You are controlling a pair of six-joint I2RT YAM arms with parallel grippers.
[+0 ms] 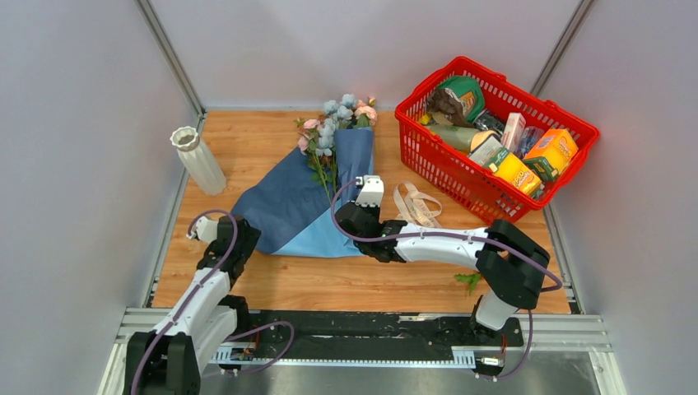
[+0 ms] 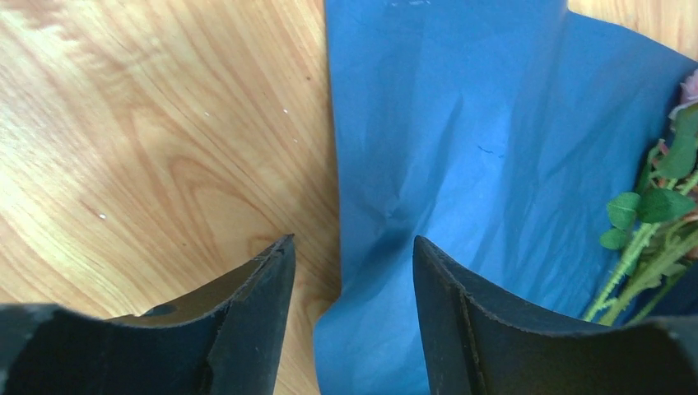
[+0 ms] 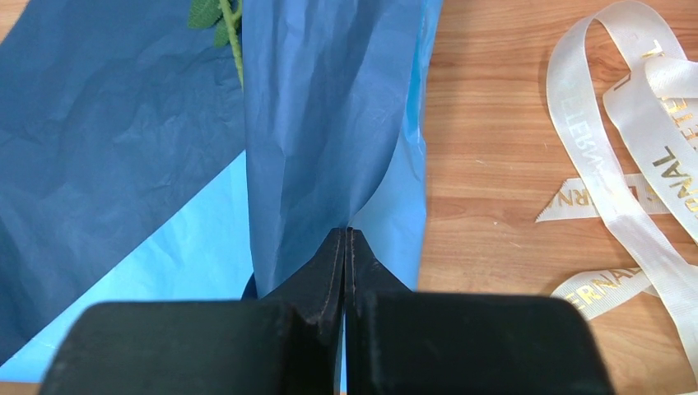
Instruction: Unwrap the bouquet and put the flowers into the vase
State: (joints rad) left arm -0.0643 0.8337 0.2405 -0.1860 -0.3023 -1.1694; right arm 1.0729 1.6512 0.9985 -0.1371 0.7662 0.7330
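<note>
**Step in hand:** wrapping.

- **Paper** (image 1: 284, 206): blue, opened out on the table (image 2: 148, 123).
- **Ribbon** (image 3: 609, 123): cream, off the bunch, just right of the right tool (image 3: 346, 232).
- **Right tool:** clenched on a raised fold of paper.
- **Left tool** (image 2: 352, 240): released, astride the paper's edge.
- **Flowers** (image 1: 329, 132): pink and pale blue blooms on thin green stems, lying on the paper beyond both tools.
- **Vase** (image 1: 197, 160): white, ribbed, upright, beyond the left tool.

**Next, we judge:** the paper needs folding around the stems.

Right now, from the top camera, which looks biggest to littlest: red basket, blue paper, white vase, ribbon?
red basket
blue paper
white vase
ribbon
The vase and ribbon look close in size, so their order is unsure.
</note>
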